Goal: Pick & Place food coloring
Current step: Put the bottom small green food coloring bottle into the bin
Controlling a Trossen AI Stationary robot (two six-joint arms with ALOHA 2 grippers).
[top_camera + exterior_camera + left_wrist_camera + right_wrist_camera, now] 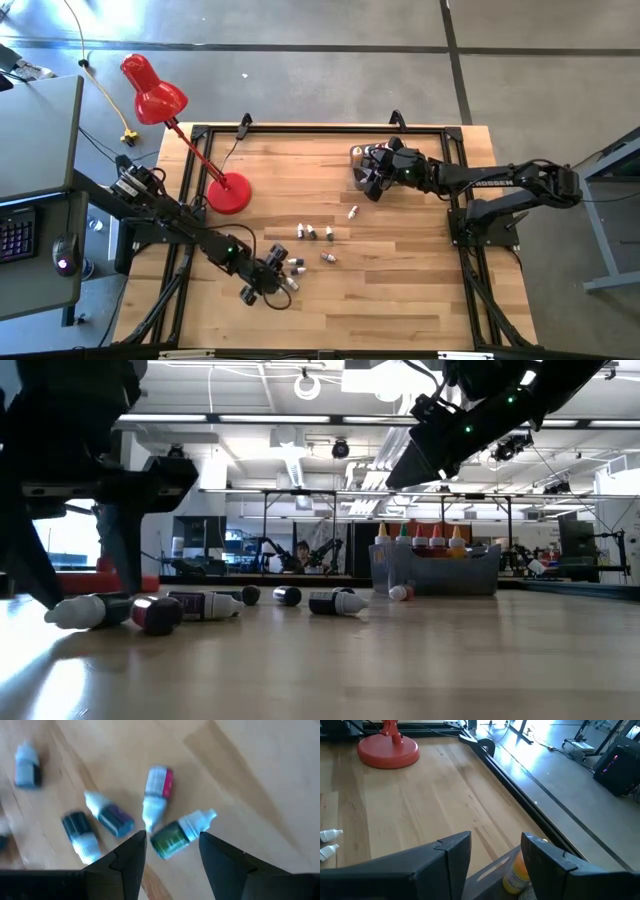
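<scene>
Left gripper (172, 851) hovering over scattered food coloring bottles (159, 784)
Fingers spreading around a green bottle (172, 838); right gripper (495, 852) hanging spread above the grey tub (436, 570)

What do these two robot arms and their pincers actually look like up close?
Both arms are dark, nearly black, built of jointed segments. The left arm shows a small green light; the right arm carries pale lettering along one segment. Each ends in a pincer of two dark, angular, wedge-shaped fingers.
</scene>
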